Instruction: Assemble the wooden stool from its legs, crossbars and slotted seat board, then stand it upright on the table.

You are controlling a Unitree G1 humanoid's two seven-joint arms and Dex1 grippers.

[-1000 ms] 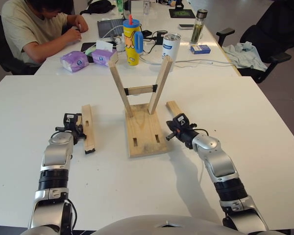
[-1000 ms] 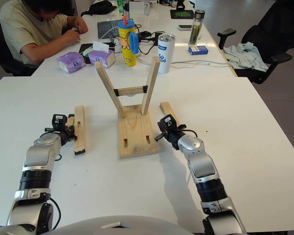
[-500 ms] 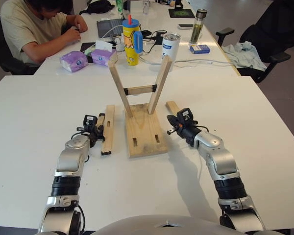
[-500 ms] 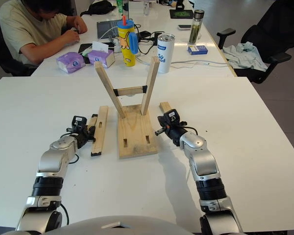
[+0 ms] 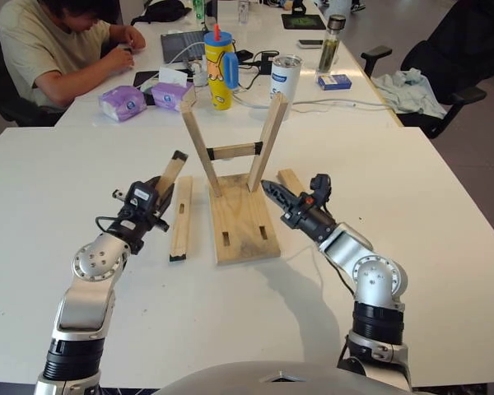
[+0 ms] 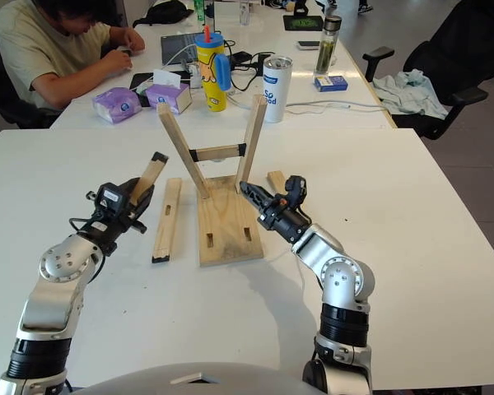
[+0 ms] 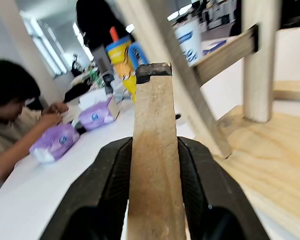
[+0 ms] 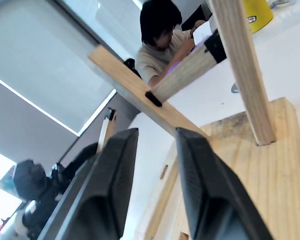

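The slotted seat board (image 5: 245, 234) lies flat mid-table. Two legs (image 5: 202, 148) stand tilted in it, joined by a crossbar (image 5: 235, 151). My left gripper (image 5: 151, 202) is shut on a loose wooden crossbar (image 5: 170, 171), held off the table and slanting up toward the standing legs; its fingers (image 7: 112, 175) clamp the crossbar's sides. A loose leg (image 5: 181, 220) lies flat just left of the board. My right gripper (image 5: 270, 191) hovers open over the board's right edge, fingers (image 8: 115, 165) apart and pointing at the standing legs. Another wooden piece (image 5: 291, 179) lies behind it.
A second table beyond holds a yellow cup (image 5: 221, 70), a white tumbler (image 5: 286, 78), tissue packs (image 5: 125, 102), cables and a bottle. A person sits at its far left. White tabletop (image 5: 412, 214) stretches to both sides of the board.
My left gripper has lifted a wooden crossbar off the table, tilting it upward. My right gripper has risen from the table and swung toward the standing legs.
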